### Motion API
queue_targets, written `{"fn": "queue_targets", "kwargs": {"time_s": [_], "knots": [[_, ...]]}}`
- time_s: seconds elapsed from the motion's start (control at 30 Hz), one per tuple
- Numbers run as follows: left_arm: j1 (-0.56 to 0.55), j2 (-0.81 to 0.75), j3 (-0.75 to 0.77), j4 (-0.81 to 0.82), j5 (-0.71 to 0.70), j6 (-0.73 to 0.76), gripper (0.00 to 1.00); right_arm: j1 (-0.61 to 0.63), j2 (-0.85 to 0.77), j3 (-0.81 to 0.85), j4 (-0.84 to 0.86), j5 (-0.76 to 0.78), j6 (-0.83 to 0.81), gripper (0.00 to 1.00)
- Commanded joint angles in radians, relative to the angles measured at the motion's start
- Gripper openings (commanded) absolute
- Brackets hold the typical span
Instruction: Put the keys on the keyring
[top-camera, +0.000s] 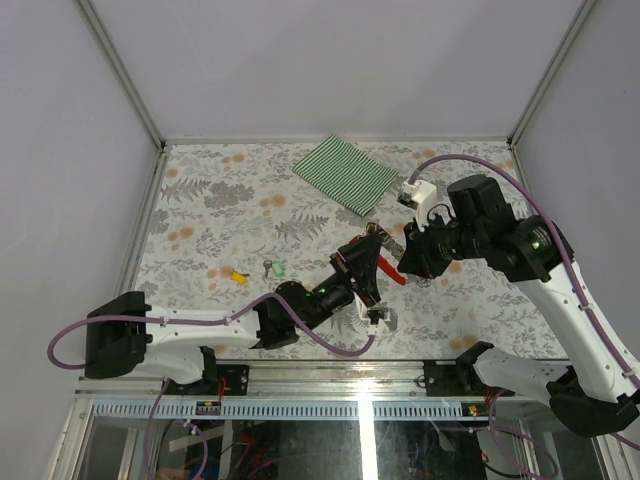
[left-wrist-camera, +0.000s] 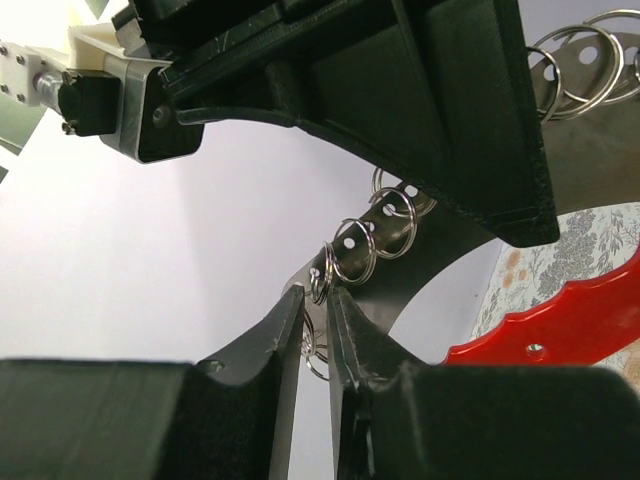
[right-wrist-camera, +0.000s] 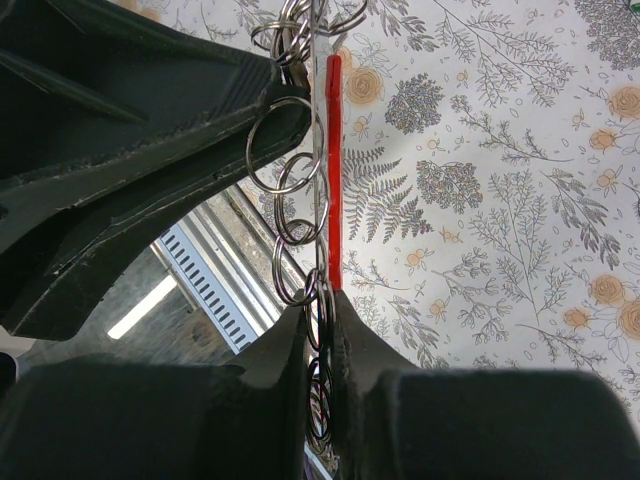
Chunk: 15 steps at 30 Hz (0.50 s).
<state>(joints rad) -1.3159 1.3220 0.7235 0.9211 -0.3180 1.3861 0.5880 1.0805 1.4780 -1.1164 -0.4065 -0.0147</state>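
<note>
The keyring, a red strap (top-camera: 391, 272) with a chain of silver rings, hangs above the table's middle between both grippers. My left gripper (top-camera: 371, 252) is shut on the small silver rings (left-wrist-camera: 318, 292); the red strap (left-wrist-camera: 545, 335) shows to its right. My right gripper (top-camera: 407, 264) is shut on the ring chain (right-wrist-camera: 321, 300), with the red strap (right-wrist-camera: 334, 170) running up from its fingertips. A yellow-headed key (top-camera: 238, 275) and a green-headed key (top-camera: 277, 268) lie on the table to the left, apart from both grippers. A second yellow key is out of view.
A green striped cloth (top-camera: 345, 172) lies at the back centre of the floral table (top-camera: 220, 210). White walls enclose the table on three sides. The metal rail (top-camera: 350, 380) runs along the near edge.
</note>
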Motion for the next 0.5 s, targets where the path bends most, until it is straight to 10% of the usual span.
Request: {"fn": "queue_targets", "kwargs": {"time_s": [0.0, 0.47], "knots": [[-0.005, 0.009, 0.04, 0.067, 0.003, 0.01, 0.15, 0.001, -0.03, 0.035, 0.018, -0.022, 0.011, 0.05], [-0.004, 0.021, 0.058, 0.062, 0.005, 0.026, 0.14, 0.001, -0.033, 0.026, 0.02, -0.028, 0.01, 0.05]]}}
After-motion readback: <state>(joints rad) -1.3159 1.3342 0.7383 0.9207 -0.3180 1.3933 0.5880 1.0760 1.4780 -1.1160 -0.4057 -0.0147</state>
